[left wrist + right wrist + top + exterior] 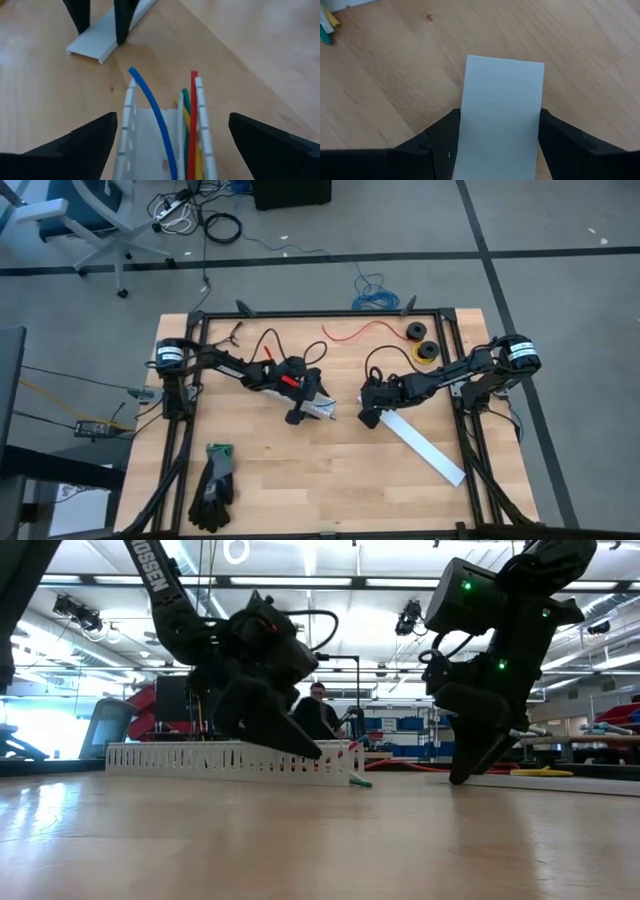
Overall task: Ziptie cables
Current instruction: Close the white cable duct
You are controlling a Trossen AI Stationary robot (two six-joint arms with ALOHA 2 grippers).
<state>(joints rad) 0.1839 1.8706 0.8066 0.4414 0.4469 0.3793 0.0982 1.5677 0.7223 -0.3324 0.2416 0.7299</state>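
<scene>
A white slotted channel (322, 408) lies on the table near its middle; it shows in the low view too (200, 758). The cables (187, 135), blue, green, yellow and red wires, lie inside it, their ends sticking out of its open end (358, 780). My left gripper (300, 402) hangs over that end, open, one finger on each side of the channel (132, 145) and apart from it. My right gripper (371, 414) stands at the far end of a flat white cover strip (425, 445), shut on it. My right gripper (500, 127) has the white cover strip's end (502, 100) pinched across its width, one finger (440, 137) on each long edge. The fingers come from above, slanting down, and lie across the strip. The strip lies flat on the table (520, 780).
Black gloves (212, 485) lie at the near left of the table. A thin red wire (360, 330) and small spools (424, 350) sit at the far edge. A blue coiled cable (372, 295) lies on the floor beyond. A person (318, 710) is in the room behind.
</scene>
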